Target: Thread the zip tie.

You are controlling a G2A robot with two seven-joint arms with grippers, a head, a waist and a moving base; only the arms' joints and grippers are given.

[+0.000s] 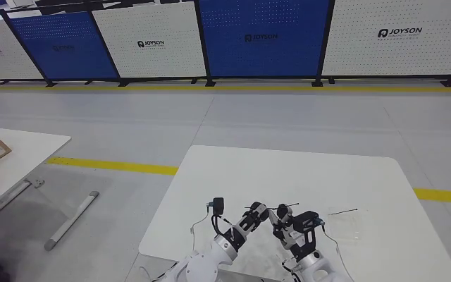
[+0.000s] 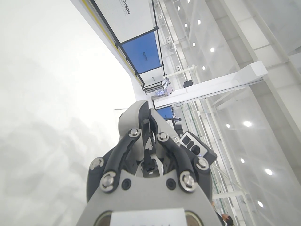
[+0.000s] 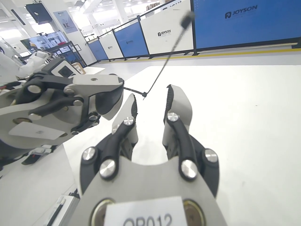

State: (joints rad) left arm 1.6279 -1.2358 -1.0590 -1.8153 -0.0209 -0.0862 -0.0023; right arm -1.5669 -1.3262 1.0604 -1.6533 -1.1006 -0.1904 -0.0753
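My left gripper (image 1: 261, 211) hovers over the front of the white table (image 1: 296, 169), shut on a black zip tie (image 1: 273, 206). In the right wrist view the left gripper (image 3: 121, 84) holds one end. The zip tie (image 3: 162, 69) juts to a small kink or junction, then rises to a blocky head. In the left wrist view the strap (image 2: 148, 142) runs between the shut left gripper's (image 2: 149, 116) fingers. My right gripper (image 3: 151, 92) is open, its fingertips on either side of that junction without touching it. It sits beside the left gripper as the right gripper (image 1: 281, 213).
A second black zip tie (image 1: 343, 211) lies flat on the table to the right of both grippers. The table's front edge is beneath the arms. Another white table (image 1: 28, 148) stands far left, across the floor. Blue and white panels (image 1: 261, 39) line the back.
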